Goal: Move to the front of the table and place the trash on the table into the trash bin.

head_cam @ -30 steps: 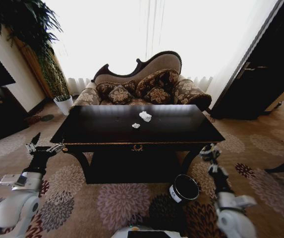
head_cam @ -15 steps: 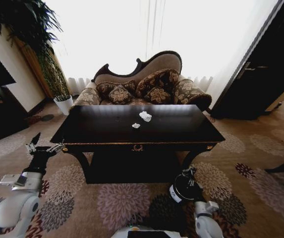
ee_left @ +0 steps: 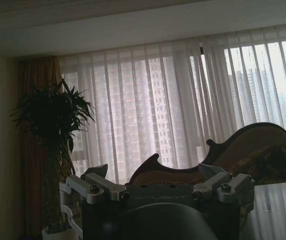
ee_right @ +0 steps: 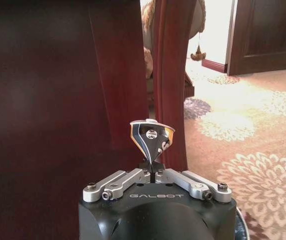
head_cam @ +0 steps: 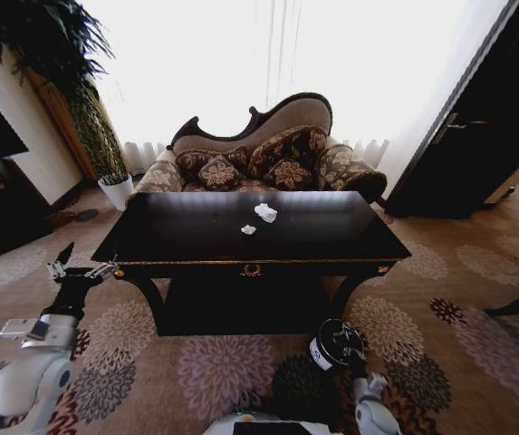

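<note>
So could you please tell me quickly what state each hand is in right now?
Left hand: open, holding nothing, beside the table's left corner.
Right hand: shut, holding a small black-and-orange container, low over the trash bin.

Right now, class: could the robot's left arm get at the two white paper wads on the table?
Probably yes: the left gripper is raised beside the table's left front corner, with bare tabletop between it and the paper wads; whether its reach suffices is uncertain.
</note>
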Robot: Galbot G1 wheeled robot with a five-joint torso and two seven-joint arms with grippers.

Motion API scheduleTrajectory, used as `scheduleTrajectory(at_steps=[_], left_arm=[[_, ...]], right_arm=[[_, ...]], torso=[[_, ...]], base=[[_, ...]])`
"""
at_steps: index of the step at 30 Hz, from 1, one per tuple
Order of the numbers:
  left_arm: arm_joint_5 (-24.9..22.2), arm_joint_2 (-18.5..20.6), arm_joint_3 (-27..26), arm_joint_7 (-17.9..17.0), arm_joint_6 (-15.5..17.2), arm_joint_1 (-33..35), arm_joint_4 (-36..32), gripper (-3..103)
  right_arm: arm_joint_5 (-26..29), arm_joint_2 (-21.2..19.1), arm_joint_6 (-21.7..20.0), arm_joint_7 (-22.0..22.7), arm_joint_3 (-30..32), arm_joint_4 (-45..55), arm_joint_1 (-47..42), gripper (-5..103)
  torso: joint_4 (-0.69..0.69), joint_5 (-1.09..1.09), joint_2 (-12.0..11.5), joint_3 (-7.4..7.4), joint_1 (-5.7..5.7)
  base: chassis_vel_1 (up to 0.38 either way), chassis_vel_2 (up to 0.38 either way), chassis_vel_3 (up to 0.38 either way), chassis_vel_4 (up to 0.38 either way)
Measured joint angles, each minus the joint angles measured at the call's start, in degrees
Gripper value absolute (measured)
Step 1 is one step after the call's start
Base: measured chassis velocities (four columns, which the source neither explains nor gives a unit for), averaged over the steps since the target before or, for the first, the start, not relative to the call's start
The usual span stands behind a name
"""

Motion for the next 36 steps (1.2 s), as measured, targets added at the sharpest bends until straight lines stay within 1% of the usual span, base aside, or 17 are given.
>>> scheduleTrajectory(at_steps=[4,5,8,12,20,23,24,27,29,33,34,36], left_arm=[[0.00,0.00,0.00,0.00,0.00,0.00,0.00,100],[0.00,0.00,0.00,0.00,0.00,0.00,0.00,100],[0.00,0.00,0.00,0.00,0.00,0.00,0.00,100],[0.00,0.00,0.00,0.00,0.00,0.00,0.00,100],[0.00,0.00,0.00,0.00,0.00,0.00,0.00,100],[0.00,0.00,0.00,0.00,0.00,0.00,0.00,100],[0.00,0.00,0.00,0.00,0.00,0.00,0.00,100],[0.00,0.00,0.00,0.00,0.00,0.00,0.00,100],[0.00,0.00,0.00,0.00,0.00,0.00,0.00,100],[0.00,-0.01,0.00,0.00,0.00,0.00,0.00,100],[0.00,-0.01,0.00,0.00,0.00,0.00,0.00,100],[0.00,-0.01,0.00,0.00,0.00,0.00,0.00,100]], right_arm=[[-0.76,-1.25,0.11,0.10,-1.01,-6.75,5.93,0],[-0.76,-1.25,0.11,0.10,-1.01,-6.75,5.93,0],[0.21,-1.87,0.18,0.10,-1.24,-10.69,9.09,0],[0.56,-2.18,0.17,-0.37,-1.31,-13.98,10.48,0],[0.51,-1.71,-0.50,-0.47,-1.16,-14.29,10.30,0],[0.46,-1.53,-0.99,-0.45,-1.09,-13.73,10.19,16],[0.46,-1.53,-0.99,-0.45,-1.09,-13.73,10.19,16],[0.42,-1.27,-1.25,-0.42,-1.06,-13.10,10.27,32],[0.40,-1.22,-1.30,-0.42,-1.06,-13.01,10.30,32],[0.32,-0.91,-1.48,-0.35,-1.05,-12.51,10.42,54],[0.32,-0.91,-1.48,-0.35,-1.05,-12.51,10.42,54],[0.25,-0.66,-1.60,-0.32,-1.06,-12.04,10.21,65]], torso=[[0.00,0.00,0.00,0.00,0.00],[0.00,0.00,0.00,0.00,0.00],[0.03,-0.02,0.00,0.00,0.00],[-0.01,-0.02,0.00,0.00,0.00],[0.00,-0.01,0.00,0.00,0.00],[0.00,-0.02,0.00,0.00,0.00],[0.00,-0.02,0.00,0.00,0.00],[0.00,-0.01,0.00,0.00,0.00],[0.00,-0.01,0.00,0.00,0.00],[0.00,-0.02,0.00,0.00,0.00],[0.00,-0.02,0.00,0.00,0.00],[0.00,-0.01,0.00,0.00,0.00]], base=[[0.000,0.000,0.000,0.000],[0.000,0.000,0.000,0.000],[0.000,0.000,0.000,0.000],[0.000,0.000,0.000,0.000],[0.000,0.000,0.000,0.000],[0.000,0.000,0.000,0.000],[0.000,0.000,0.000,0.000],[0.000,0.000,0.000,0.000],[0.000,0.000,0.000,0.000],[0.000,0.000,0.000,0.000],[0.000,0.000,0.000,0.000],[0.000,0.000,0.000,0.000]])
